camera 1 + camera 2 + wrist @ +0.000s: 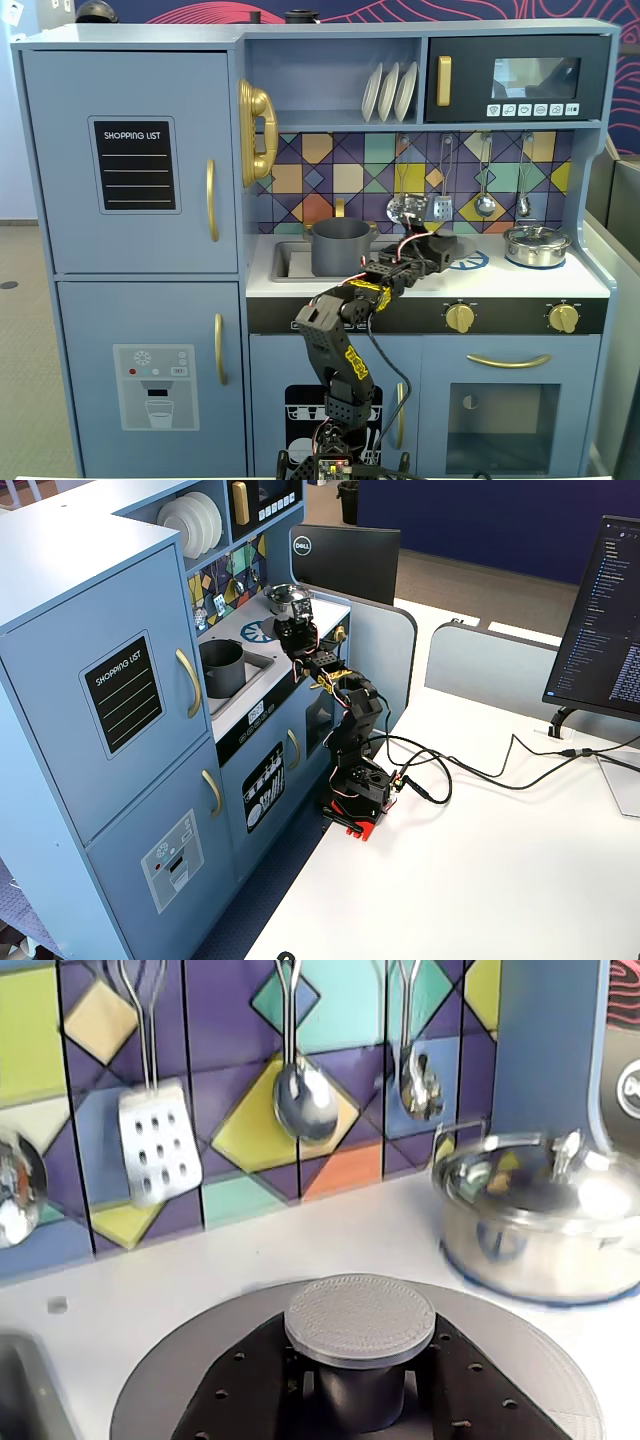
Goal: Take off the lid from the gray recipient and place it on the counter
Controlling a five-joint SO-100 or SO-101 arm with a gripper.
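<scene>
Lid [360, 1322]: round, flat, dark gray; held level over the white surface [300, 1250], knob pointing straight up, its axis vertical; the disc has no long axis of its own.
Knob: textured round top seen in the wrist view, its stem sitting between two dark perforated plates.
Jaws: clamped on the knob stem from either side, in the wrist view; the gripper [432, 246] reaches over the surface to the right of the pot in a fixed view.
Gray pot [341, 246]: upright, open-topped, standing at the sink [250, 667] end of the surface; lid well apart from it in both fixed views.
Steel pot [545, 1210]: shiny, lidded, on the surface to the right of the held lid, near it but apart.
Backsplash: coloured tiles with a slotted spatula [158, 1143] and spoons [304, 1098] hanging above.
Arm [345, 715]: black, based on the white table [480, 880] beside the toy kitchen.
</scene>
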